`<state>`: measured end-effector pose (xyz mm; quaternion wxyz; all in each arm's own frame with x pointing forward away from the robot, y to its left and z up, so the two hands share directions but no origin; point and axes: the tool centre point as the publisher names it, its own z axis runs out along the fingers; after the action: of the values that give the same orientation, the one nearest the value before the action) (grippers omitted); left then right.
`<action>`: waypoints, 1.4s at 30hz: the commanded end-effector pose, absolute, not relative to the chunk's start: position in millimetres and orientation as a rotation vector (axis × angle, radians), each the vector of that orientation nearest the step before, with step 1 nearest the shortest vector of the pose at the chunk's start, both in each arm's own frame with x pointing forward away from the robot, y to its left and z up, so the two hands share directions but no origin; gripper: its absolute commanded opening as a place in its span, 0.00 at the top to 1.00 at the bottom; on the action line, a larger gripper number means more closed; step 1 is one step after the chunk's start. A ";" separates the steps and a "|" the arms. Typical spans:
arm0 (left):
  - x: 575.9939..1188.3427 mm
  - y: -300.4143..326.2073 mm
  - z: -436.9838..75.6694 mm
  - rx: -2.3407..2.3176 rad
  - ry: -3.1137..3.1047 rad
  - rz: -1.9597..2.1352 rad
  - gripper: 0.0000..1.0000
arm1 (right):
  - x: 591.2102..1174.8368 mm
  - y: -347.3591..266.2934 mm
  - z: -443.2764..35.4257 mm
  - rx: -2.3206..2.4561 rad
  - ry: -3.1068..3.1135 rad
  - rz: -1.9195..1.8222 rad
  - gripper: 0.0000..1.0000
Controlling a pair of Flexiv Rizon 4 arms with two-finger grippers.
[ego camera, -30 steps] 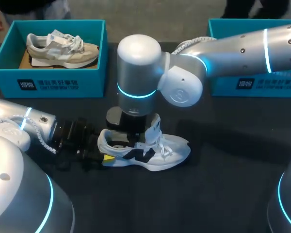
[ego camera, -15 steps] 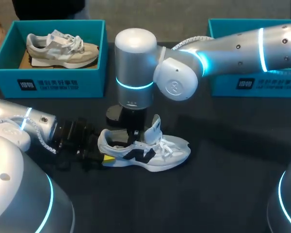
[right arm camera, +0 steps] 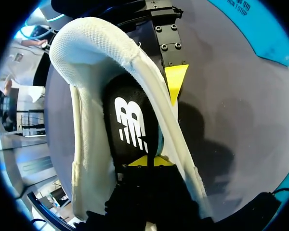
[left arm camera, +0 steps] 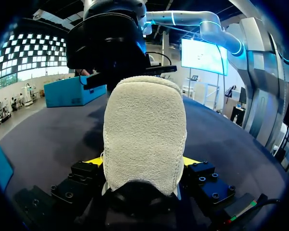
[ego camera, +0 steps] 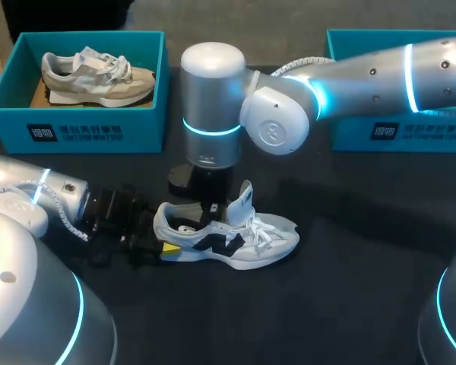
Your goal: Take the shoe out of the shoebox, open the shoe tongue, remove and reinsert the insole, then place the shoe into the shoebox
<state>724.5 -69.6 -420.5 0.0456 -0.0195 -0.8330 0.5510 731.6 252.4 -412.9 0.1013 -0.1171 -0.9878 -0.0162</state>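
A white shoe (ego camera: 239, 239) with black side marks lies on its sole on the dark table, toe to the right. My left gripper (ego camera: 161, 247) is shut on its heel; in the left wrist view the fleecy heel (left arm camera: 144, 130) fills the gap between the two yellow tips. From the right, my right arm reaches over the shoe and its gripper (ego camera: 211, 205) points down into the opening, behind the raised tongue (ego camera: 245, 199). In the right wrist view the yellow tips (right arm camera: 147, 161) are pressed together on the black insole (right arm camera: 130, 125) inside the shoe.
A teal shoebox (ego camera: 76, 125) at the back left holds a beige shoe (ego camera: 99, 76). A second teal shoebox (ego camera: 395, 133) stands at the back right, partly behind my right arm. Bare dark tabletop lies in front of and to the right of the white shoe.
The right gripper's fingers have closed inside the shoe, and its wrist has shifted slightly, showing more of the tongue. The shoe and my left arm have stayed in place.
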 end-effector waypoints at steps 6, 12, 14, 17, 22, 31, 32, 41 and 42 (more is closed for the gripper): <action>721.6 -69.3 -426.2 -0.056 -2.547 1.682 1.00 | 719.6 237.7 -401.8 -0.342 -2.973 -0.094 1.00; 721.6 -69.3 -426.2 -0.056 -2.547 1.682 1.00 | 720.3 240.4 -381.7 -0.343 -3.015 -0.108 1.00; 721.6 -69.3 -426.2 -0.056 -2.547 1.682 1.00 | 720.8 239.4 -377.5 -0.346 -3.030 -0.108 1.00; 721.6 -69.3 -426.2 -0.056 -2.547 1.682 1.00 | 722.0 238.0 -371.0 -0.347 -3.046 -0.126 1.00; 721.6 -69.3 -426.2 -0.056 -2.547 1.682 1.00 | 727.0 230.1 -365.6 -0.369 -3.061 -0.142 1.00; 721.6 -69.3 -426.2 -0.056 -2.547 1.682 1.00 | 732.6 232.2 -348.4 -0.386 -3.082 -0.252 1.00; 721.6 -69.3 -426.2 -0.056 -2.547 1.682 1.00 | 733.1 234.4 -346.6 -0.378 -3.083 -0.260 1.00; 721.6 -69.3 -426.2 -0.056 -2.547 1.682 1.00 | 740.9 249.7 -328.9 -0.336 -3.088 -0.323 1.00; 721.6 -69.3 -426.2 -0.056 -2.547 1.682 1.00 | 742.6 251.0 -326.6 -0.334 -3.089 -0.326 1.00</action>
<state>724.4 -69.1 -420.0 0.0455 -0.0192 -0.8331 0.5509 740.9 250.5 -332.0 0.0088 -0.1073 -0.9886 -0.1049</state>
